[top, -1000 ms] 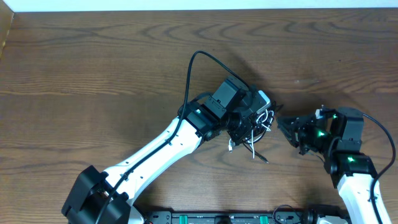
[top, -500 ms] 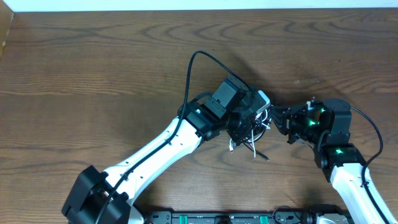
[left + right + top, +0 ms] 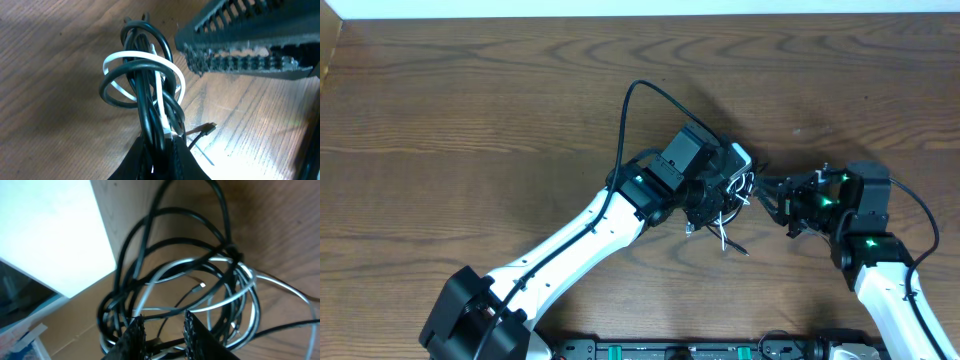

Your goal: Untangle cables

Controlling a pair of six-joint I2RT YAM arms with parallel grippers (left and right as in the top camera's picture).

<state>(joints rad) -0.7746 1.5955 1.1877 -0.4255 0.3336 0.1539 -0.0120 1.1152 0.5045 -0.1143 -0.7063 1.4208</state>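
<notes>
Left jaws: clamped on the cables [image 3: 145, 100], bundle held over the worktop [image 3: 470, 100].
Right jaws: moved in from the right, now at the bundle; whether they grip, we cannot tell.
Meaning: we judge strand-pulling can begin.

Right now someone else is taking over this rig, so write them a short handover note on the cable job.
Left pincer: shut on the cables, holding the bundle over the table.
Right pincer: jaws apart, right up against the bundle's loops, no grip visible.
Cables: black cords and one white, looped together in one tangle between the two arms.
Done: bundle gripped, no cord separated.
Left: pull the cords free one at a time and lay them apart.
</notes>
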